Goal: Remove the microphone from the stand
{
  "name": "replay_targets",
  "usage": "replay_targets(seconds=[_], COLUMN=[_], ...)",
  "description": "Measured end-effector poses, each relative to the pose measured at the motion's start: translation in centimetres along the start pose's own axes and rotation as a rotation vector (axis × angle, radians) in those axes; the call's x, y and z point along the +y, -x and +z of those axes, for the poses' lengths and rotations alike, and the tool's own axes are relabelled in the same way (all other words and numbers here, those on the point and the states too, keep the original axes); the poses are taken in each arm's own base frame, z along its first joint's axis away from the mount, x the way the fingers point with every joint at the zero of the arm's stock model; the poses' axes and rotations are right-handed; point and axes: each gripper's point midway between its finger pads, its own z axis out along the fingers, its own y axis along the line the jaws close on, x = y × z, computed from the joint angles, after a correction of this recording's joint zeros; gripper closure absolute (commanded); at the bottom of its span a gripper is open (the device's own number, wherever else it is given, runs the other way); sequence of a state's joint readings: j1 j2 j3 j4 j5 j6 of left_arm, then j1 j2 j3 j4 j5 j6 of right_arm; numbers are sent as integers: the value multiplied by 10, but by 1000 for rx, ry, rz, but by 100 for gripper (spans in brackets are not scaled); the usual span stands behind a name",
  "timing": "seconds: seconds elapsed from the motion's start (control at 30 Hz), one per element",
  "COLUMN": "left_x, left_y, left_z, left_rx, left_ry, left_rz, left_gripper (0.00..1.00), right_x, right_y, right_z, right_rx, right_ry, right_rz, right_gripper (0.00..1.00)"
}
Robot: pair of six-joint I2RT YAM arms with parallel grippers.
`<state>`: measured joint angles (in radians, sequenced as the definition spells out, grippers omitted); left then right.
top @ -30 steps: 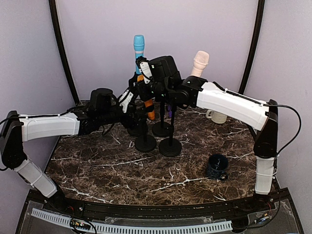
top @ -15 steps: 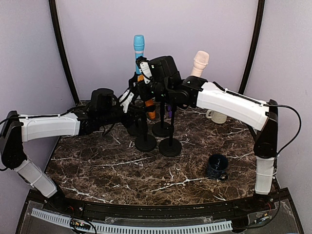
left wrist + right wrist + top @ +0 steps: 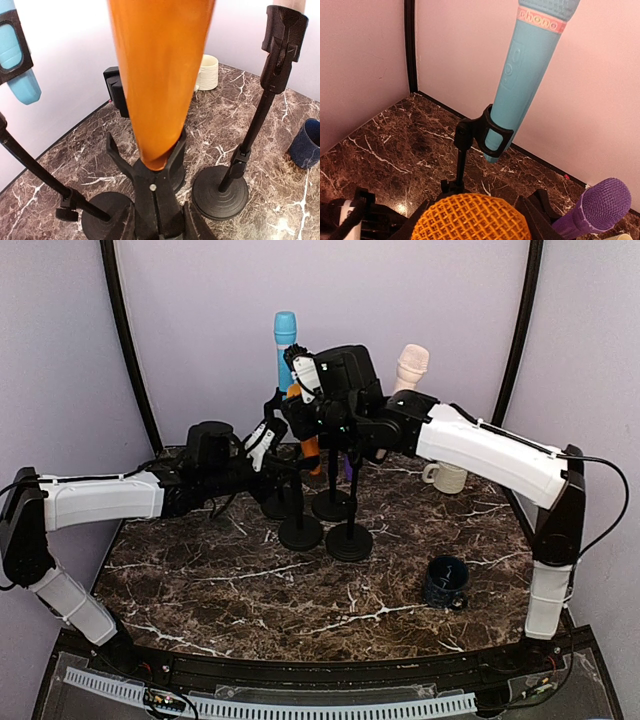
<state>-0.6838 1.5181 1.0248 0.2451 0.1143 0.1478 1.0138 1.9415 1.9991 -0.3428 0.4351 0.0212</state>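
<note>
Since one second earlier: right arm (image 3: 480,445) raised and drawn slightly right, with the orange microphone with tapered plastic body and mesh head (image 3: 309,452) carried upward; left fingers (image 3: 264,437) gone from spread to closed.

Left fingers: clenched on the neck of the black stand with round base and forked clip (image 3: 155,195), just below the clip. Stand upright on the dark marble-patterned desk (image 3: 250,580).

Right fingers (image 3: 536,209): grasping the orange microphone at the upper end, one finger on either side of the mesh head, head pointing up toward the right wrist camera.

Position of the orange microphone: near upright with a slight tilt, body above the clip. Narrow tail end level with the clip prongs and between them, one prong just beside the tail. Contact or clearance at that point not discernible. Not yet clear of the black stand.

Surroundings: light blue microphone (image 3: 285,340) clipped in a second stand behind. Cream microphone (image 3: 411,367) in a third stand to the right. Purple mesh-headed microphone (image 3: 600,206) just beside the right fingers. Cream ribbed mug (image 3: 446,478) at the far right edge of the desk. Dark blue cup (image 3: 445,580) nearer the front right. Mug and cup both well apart from either pair of fingers.
</note>
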Motion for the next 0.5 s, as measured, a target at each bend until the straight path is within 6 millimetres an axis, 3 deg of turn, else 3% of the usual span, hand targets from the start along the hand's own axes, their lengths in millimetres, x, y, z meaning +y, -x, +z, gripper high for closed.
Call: replay_targets(seconds=[0.07, 0.1, 0.17, 0.3, 0.5], left_x=[0, -1, -2, -3, -8], left_y=[0, -1, -3, -6, -2], left_z=[0, 0, 0, 0, -16], left_rx=[1, 3, 14, 25, 22], left_ry=[1, 0, -4, -9, -31], left_rz=[-6, -12, -22, -48, -65], left_gripper=[49, 36, 23, 15, 9], right_x=[0, 2, 4, 9, 9], right_y=[17, 28, 44, 57, 41], right_z=[-15, -25, -45, -80, -131], right_rx=[-43, -72, -112, -157, -171], right_ry=[31, 51, 92, 190, 312], right_rz=[17, 26, 40, 56, 76], right_gripper=[69, 69, 69, 69, 68])
